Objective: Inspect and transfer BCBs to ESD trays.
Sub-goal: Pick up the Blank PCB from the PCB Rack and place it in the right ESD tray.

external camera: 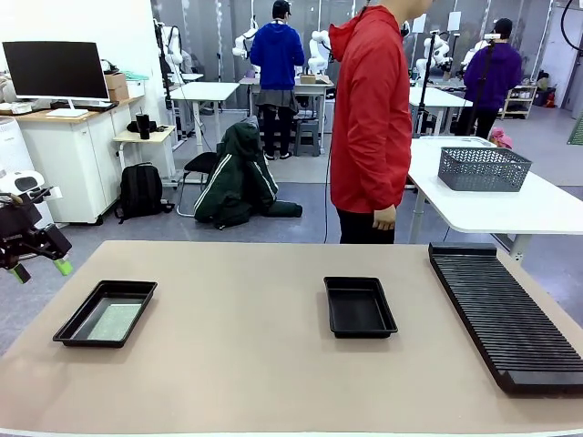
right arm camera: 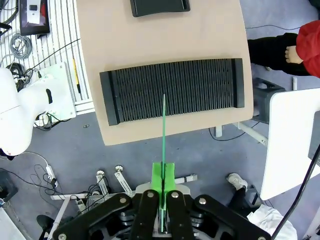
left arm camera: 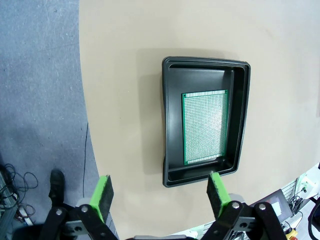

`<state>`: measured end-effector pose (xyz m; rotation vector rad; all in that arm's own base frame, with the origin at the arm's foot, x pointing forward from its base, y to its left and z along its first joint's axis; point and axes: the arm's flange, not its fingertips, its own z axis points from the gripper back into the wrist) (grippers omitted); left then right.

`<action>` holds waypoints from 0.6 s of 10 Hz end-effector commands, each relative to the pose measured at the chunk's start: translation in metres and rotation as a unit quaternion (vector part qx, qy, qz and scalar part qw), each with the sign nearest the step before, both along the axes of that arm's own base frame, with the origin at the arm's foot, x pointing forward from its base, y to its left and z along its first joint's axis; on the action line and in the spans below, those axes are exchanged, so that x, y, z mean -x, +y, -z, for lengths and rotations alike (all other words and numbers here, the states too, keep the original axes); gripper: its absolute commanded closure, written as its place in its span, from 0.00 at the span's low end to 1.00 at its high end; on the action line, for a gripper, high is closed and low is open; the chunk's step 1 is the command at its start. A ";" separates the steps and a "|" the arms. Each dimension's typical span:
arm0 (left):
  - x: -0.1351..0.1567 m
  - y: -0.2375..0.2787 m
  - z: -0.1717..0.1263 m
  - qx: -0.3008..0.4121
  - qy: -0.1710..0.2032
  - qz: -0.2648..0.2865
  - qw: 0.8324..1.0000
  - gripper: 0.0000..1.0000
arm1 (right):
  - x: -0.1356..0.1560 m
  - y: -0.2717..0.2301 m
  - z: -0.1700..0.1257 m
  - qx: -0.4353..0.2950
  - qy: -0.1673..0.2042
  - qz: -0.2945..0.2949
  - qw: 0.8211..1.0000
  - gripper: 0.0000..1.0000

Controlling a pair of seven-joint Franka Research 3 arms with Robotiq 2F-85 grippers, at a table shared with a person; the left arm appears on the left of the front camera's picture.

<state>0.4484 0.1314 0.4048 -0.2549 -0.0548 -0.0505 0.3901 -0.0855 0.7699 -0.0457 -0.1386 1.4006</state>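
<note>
One ESD tray [external camera: 68, 331] lies at the table's left with a green BCB [external camera: 114, 320] flat on its floor. In the left wrist view that tray [left arm camera: 170, 125] and its BCB [left arm camera: 205, 127] lie below my left gripper [left arm camera: 159, 195], which is open and holds nothing. The same gripper [external camera: 41, 270] hangs off the table's left edge. A second ESD tray [external camera: 360, 307], with nothing in it, sits mid-table and shows again as the tray [right arm camera: 160, 6]. My right gripper [right arm camera: 163, 180] is shut on another BCB [right arm camera: 164, 125], seen edge-on high above the rack.
A long black slotted rack [external camera: 506, 314] lies along the table's right side, seen also as the rack [right arm camera: 172, 90]. A person in a red jacket [external camera: 369, 118] stands at the far side. Behind, a grey mesh basket [external camera: 483, 168] sits on a white table.
</note>
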 end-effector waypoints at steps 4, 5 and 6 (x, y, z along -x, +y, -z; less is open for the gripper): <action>0.001 0.000 0.002 0.000 -0.007 0.000 1.000 0.00 | 0.000 0.000 0.000 0.000 0.000 0.000 1.000 0.98; 0.001 0.000 0.002 0.000 -0.007 0.000 1.000 0.00 | -0.003 0.004 0.004 -0.022 0.002 0.034 0.999 0.98; 0.001 0.000 0.002 0.000 -0.007 0.000 1.000 0.00 | -0.005 0.009 0.011 -0.039 0.012 0.066 0.997 0.98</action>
